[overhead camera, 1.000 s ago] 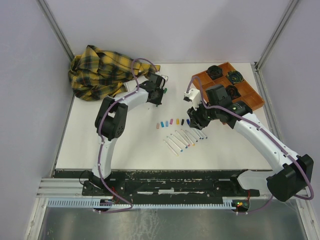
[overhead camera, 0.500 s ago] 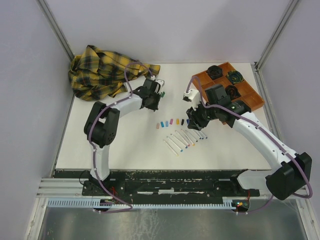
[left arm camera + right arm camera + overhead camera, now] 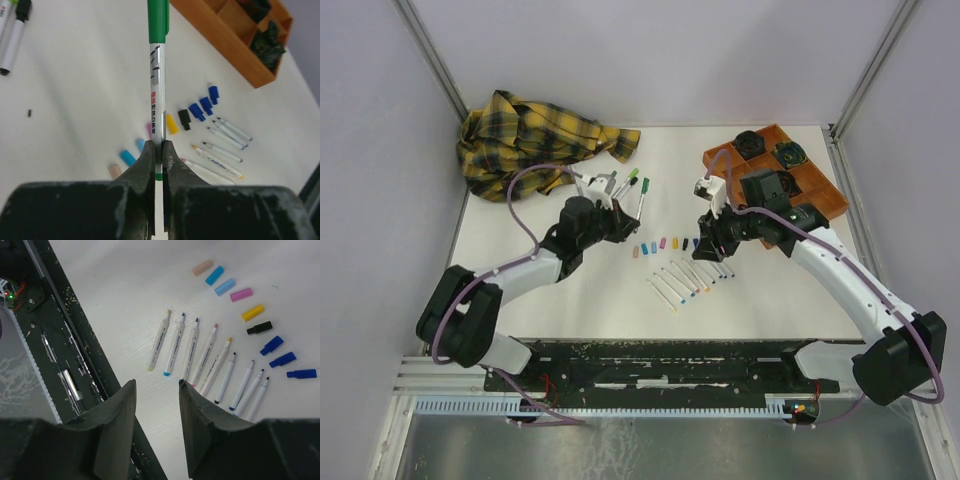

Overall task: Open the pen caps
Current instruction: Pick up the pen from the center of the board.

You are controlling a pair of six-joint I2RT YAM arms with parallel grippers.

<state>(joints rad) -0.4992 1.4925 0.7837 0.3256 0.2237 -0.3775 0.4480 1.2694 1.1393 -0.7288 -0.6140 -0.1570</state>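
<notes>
My left gripper [image 3: 158,150] is shut on the white barrel of a pen [image 3: 156,85] whose green cap [image 3: 158,20] is on and points away from me; in the top view it [image 3: 632,212] holds this pen [image 3: 643,190] above the table. Several loose pen caps [image 3: 665,243] lie in a row, from peach [image 3: 202,267] to blue [image 3: 301,373]. Several uncapped pens [image 3: 210,360] lie side by side just near of them. My right gripper [image 3: 157,385] is open and empty above these pens, at the row's right end in the top view [image 3: 712,240].
Some capped pens [image 3: 15,30] lie on the table far left of the held pen. An orange wooden tray [image 3: 820,195] with dark round objects stands at the far right. A yellow plaid cloth [image 3: 530,145] is bunched at the far left.
My left arm has drawn back toward the near left and now holds the green-capped pen off the table. My right gripper has hardly moved.
</notes>
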